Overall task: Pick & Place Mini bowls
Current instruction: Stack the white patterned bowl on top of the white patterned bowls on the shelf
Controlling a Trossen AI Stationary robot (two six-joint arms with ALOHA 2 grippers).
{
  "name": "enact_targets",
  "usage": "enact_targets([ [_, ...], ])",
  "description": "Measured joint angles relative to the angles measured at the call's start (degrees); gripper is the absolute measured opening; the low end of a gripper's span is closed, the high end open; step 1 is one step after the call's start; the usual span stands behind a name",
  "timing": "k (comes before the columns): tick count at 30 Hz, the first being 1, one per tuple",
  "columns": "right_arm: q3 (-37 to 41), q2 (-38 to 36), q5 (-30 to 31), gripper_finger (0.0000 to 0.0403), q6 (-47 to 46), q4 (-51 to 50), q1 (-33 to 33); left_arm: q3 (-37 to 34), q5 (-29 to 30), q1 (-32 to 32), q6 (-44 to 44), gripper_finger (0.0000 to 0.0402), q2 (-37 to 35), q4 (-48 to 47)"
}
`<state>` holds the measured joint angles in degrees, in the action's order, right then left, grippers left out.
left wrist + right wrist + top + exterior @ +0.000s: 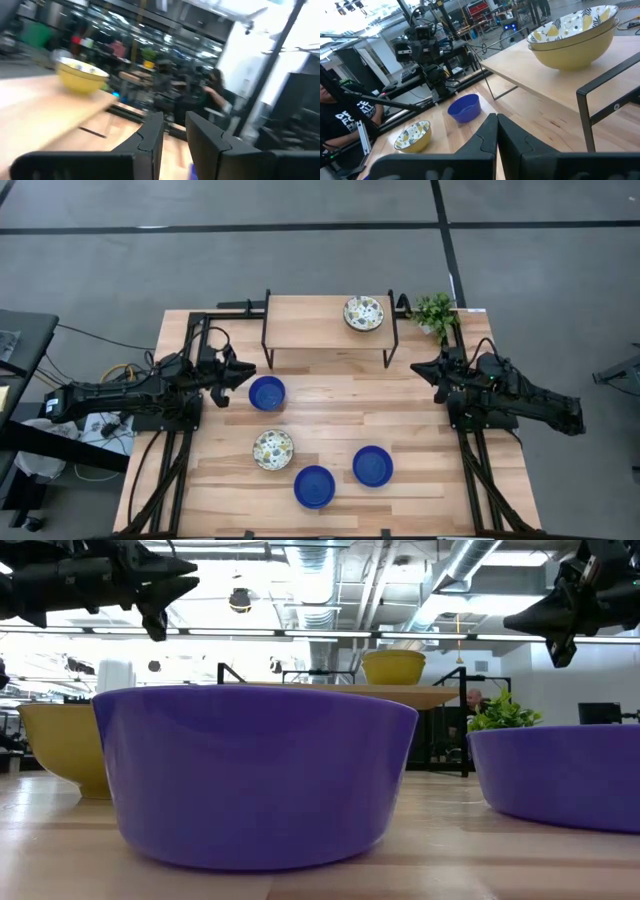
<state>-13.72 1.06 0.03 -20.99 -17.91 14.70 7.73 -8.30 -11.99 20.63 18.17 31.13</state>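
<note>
Three glossy blue mini bowls stand upright on the table: one [267,393] just right of my left gripper [245,375], two [314,486] [372,466] near the front edge. A speckled bowl [273,448], yellow outside, sits between them. More speckled bowls [575,40], stacked, rest on the raised shelf [300,315]. My left gripper [174,120] hovers open above the table, beside the far blue bowl. My right gripper [497,117] is shut and held in the air at the shelf's right end [418,366].
A small green plant [435,312] stands at the table's far right corner to the right of the shelf's black legs. Bare wood lies between the shelf and the bowls. A person in a dark shirt [350,117] is beyond the table's left side.
</note>
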Motion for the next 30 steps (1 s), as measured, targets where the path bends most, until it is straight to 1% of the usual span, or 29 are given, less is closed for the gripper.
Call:
enact_targets([
  [4, 0.0, 0.0, 0.0, 0.0000, 0.0, 0.0, 0.0, 1.0, -5.3, 0.0, 1.4, 0.0082, 0.8, -0.3],
  [7, 0.0, 0.0, 0.0, 0.0000, 0.0, 0.1, 0.0, 4.5, -9.3, 0.0, 2.2, 0.0082, 4.1, -1.8],
  [9, 0.0, 0.0, 0.0, 0.0000, 0.0, 0.1, 0.0, 7.9, -11.9, 0.1, 2.3, 0.0082, 7.6, -6.1],
  [13, 0.0, 0.0, 0.0, 0.0000, 0.0, 0.1, 0.0, 16.0, -16.3, 0.1, 1.9, 0.0082, 16.9, -17.8],
  [16, 0.0, 0.0, 0.0, 0.0000, 0.0, 0.1, 0.0, 21.8, -21.3, 0.1, 0.8, 0.0082, 24.3, -26.8],
  [20, 0.0, 0.0, 0.0, 0.0000, 0.0, 0.1, 0.0, 26.7, -26.3, 0.1, -0.2, 0.0082, 32.3, -38.6],
  [23, 0.0, 0.0, 0.0, 0.0000, 0.0, 0.1, 0.0, 28.1, -27.2, 0.4, -1.1, 0.0082, 36.1, -46.2],
  [25, 0.0, 0.0, 0.0, 0.0000, 0.1, 0.0, 0.0, 28.1, -27.3, 0.5, -1.1, 0.0082, 37.7, -49.5],
  [30, 0.0, 0.0, 0.0, 0.0000, 0.4, 0.0, 0.0, 28.1, -29.3, 0.4, 2.7, 0.0082, 39.1, -50.5],
])
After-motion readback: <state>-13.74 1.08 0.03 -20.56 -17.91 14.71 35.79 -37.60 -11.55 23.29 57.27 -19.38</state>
